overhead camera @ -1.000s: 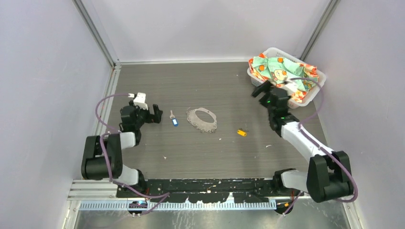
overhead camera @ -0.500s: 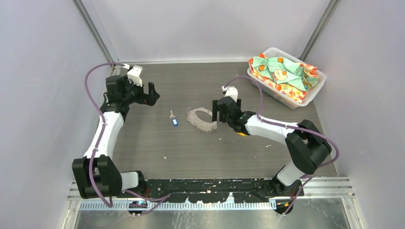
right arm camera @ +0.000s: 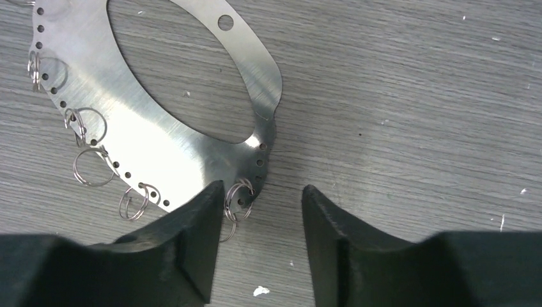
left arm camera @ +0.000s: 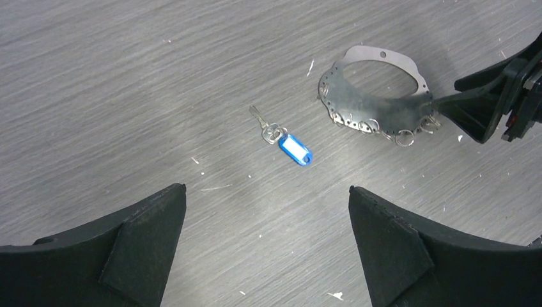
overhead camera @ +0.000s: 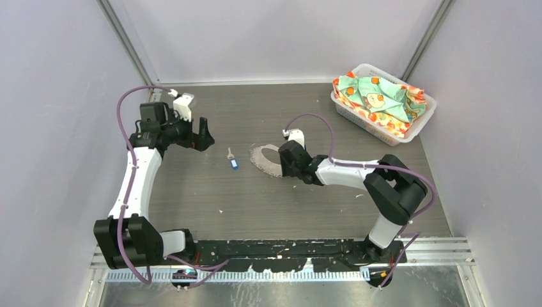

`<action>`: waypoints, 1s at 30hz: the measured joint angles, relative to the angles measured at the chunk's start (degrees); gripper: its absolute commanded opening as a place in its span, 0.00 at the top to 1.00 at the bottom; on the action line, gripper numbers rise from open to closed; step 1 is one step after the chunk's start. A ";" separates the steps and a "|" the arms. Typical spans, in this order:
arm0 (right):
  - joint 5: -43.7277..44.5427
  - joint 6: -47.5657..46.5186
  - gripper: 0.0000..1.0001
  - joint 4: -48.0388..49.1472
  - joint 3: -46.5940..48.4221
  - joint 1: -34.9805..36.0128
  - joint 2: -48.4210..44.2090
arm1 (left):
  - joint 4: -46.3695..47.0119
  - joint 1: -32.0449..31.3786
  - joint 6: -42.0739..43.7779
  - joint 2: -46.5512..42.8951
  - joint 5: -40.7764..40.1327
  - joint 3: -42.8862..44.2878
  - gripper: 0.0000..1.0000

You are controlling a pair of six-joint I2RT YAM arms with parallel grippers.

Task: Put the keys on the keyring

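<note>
Left claw (overhead camera: 204,134) is wide open and hovers at the tabletop's (overhead camera: 211,192) 9 o'clock side. Blue key (overhead camera: 233,160) lies flat near the keyring (overhead camera: 264,164), at its 9 o'clock, not touching. Keyring lies flat mid-tabletop. Right claw (right arm camera: 262,190) is partly open and straddles the keyring's 3 o'clock end, one small ring between its fingers, gap showing. Cloth-filled basket (overhead camera: 356,118) sits at 1 o'clock.
</note>
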 measured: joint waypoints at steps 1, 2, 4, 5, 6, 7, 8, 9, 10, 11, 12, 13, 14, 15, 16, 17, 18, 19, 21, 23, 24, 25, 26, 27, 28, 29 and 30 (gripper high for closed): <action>-0.02 -0.02 0.53 0.00 0.00 0.00 0.00 | -0.81 0.00 0.42 0.04 0.07 0.00 0.00; -0.07 -0.04 0.55 -0.02 0.00 0.00 0.13 | -1.20 -0.02 0.57 0.04 0.17 0.00 0.00; -0.28 -0.15 0.57 0.02 0.11 0.00 0.42 | -1.66 -0.02 0.72 0.04 0.52 0.00 0.00; -0.46 -0.15 0.58 0.02 0.17 0.00 0.61 | -1.86 -0.07 0.74 0.04 0.68 0.00 0.00; -0.52 -0.17 0.58 0.04 0.24 0.00 0.79 | -1.97 -0.11 0.74 0.04 0.81 0.00 0.00; -0.70 -0.17 0.59 0.04 0.35 0.02 0.98 | -2.05 -0.15 0.74 0.04 1.03 -0.02 0.00; -0.87 -0.17 0.59 0.04 0.42 0.02 1.16 | -2.08 -0.17 0.74 0.04 1.11 -0.02 0.00; -1.01 -0.17 0.61 0.04 0.42 0.02 1.27 | -2.10 -0.22 0.76 0.04 1.18 0.00 0.00; -1.09 -0.17 0.64 0.00 0.42 0.07 1.27 | -2.10 -0.22 0.76 0.04 1.27 0.00 0.00; -1.11 -0.17 0.67 0.02 0.42 0.07 1.27 | -2.16 -0.22 0.76 0.04 1.40 -0.02 0.00; -1.11 -0.17 0.70 0.04 0.42 0.09 1.27 | -2.23 -0.22 0.76 0.04 1.51 0.00 0.00; -1.09 -0.20 0.73 0.04 0.42 0.13 1.27 | -2.32 -0.22 0.79 0.04 1.55 0.00 0.00; -1.07 -0.20 0.76 0.00 0.42 0.15 1.27 | -2.38 -0.22 0.81 0.04 1.60 -0.02 0.00; -1.07 -0.28 0.80 0.02 0.42 0.17 1.27 | -2.40 -0.22 0.85 0.04 1.64 -0.02 0.00; -1.09 -0.28 0.83 0.04 0.42 0.17 1.27 | -2.43 -0.22 0.94 0.04 1.70 -0.02 0.00; -1.07 -0.31 0.86 0.04 0.42 0.17 1.27 | -2.47 -0.22 0.98 0.04 1.73 -0.02 0.00; -1.07 -0.35 0.89 0.02 0.42 0.17 1.27 | -2.51 -0.22 1.05 0.04 1.73 -0.02 0.00; -1.09 -0.44 0.92 0.02 0.42 0.15 1.27 | -2.56 -0.22 1.16 0.04 1.75 -0.02 0.00; -1.14 -0.50 0.99 0.02 0.42 0.17 1.27 | -2.71 -0.22 1.36 0.04 1.88 -0.02 0.00; -1.31 -0.61 0.99 0.13 0.44 0.17 1.27 | -2.95 -0.22 1.88 0.04 2.01 -0.02 0.00; -1.33 -0.66 0.99 0.15 0.44 0.17 1.27 | -3.17 -0.26 2.25 0.02 2.10 -0.02 0.00; -1.44 -0.79 0.99 0.13 0.46 0.17 1.27 | -3.45 -0.33 2.40 -0.02 2.19 -0.02 0.00; -1.55 -0.87 0.99 0.02 0.55 0.17 1.27 | -3.78 -0.42 2.73 -0.07 2.38 -0.02 0.00; -1.79 -1.05 0.99 -0.17 0.63 0.22 1.25 | -4.09 -0.48 3.08 -0.17 2.69 -0.02 0.00; -2.05 -1.22 0.99 -0.55 0.76 0.28 1.18 | -4.63 -0.55 3.69 -0.35 3.21 0.00 0.00; -2.58 -1.46 0.99 -1.29 0.96 0.42 0.94 | -5.07 -0.63 4.04 -0.61 3.78 -0.02 0.00; -3.15 -1.70 0.99 -2.01 1.18 0.63 0.52 | -5.57 -0.76 4.61 -1.07 4.74 -0.02 0.00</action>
